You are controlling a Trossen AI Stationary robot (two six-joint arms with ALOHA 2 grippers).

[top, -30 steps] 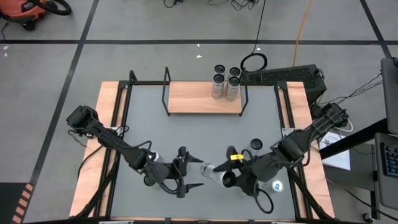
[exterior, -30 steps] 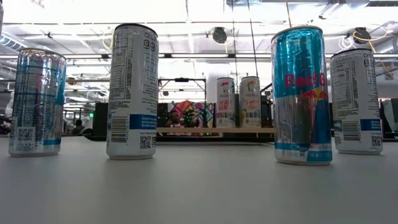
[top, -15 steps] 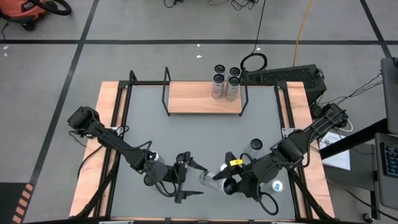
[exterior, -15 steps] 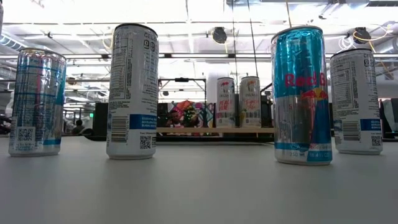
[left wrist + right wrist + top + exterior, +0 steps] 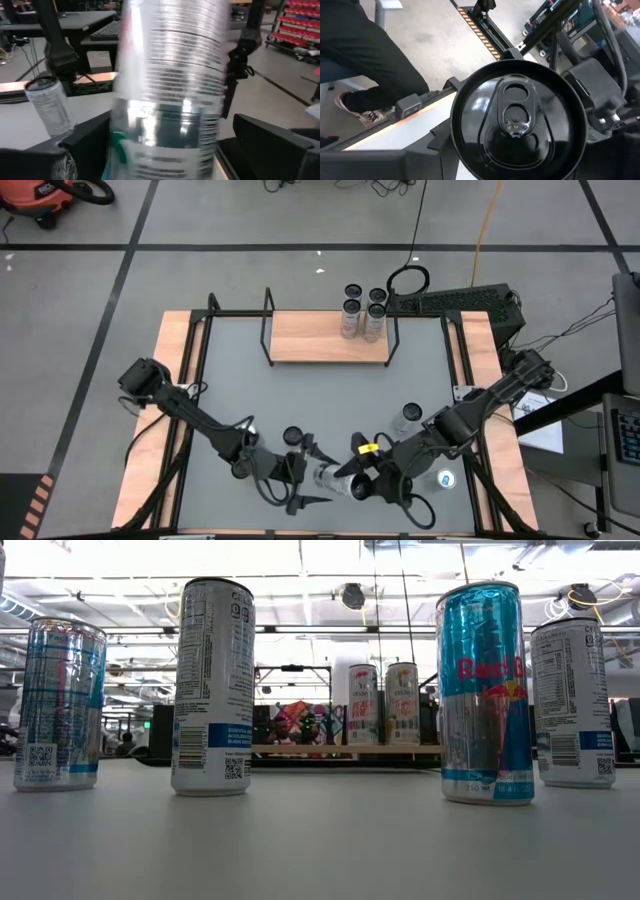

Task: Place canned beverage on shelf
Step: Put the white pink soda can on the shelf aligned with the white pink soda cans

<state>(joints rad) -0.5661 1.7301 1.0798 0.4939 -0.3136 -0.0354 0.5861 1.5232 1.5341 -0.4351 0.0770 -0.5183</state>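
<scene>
My right gripper [image 5: 352,470] is shut on a silver can [image 5: 331,478] above the table's near middle. The can lies nearly level; its black top [image 5: 517,120] faces the right wrist camera, its other end points toward the left arm. My left gripper [image 5: 312,475] is open, and its two fingers stand either side of the can's body [image 5: 170,100] without visibly touching it. The shelf [image 5: 325,338], a light-wood board in a black rod frame, stands at the table's far edge. Several cans [image 5: 362,320] stand at its right end. My right gripper pinches the can between its two fingers [image 5: 440,145] near the top end, with the rim [image 5: 462,100] toward the wrist. The fingers come from the table's right, slanting a little down, and lie along the can. The can is lifted clear of the table.
Loose cans stand on the grey table: one [image 5: 293,437] just beyond my left gripper, one [image 5: 408,415] at the right, one [image 5: 443,478] near the right arm. In the low view several cans [image 5: 212,687] stand close to the camera. The table's middle lies bare before the shelf.
Both grippers have gone toward the table's near edge. My right gripper has carried the can along and a little leftward, in between my left gripper's open fingers. A standing can that my left gripper covered shows now.
</scene>
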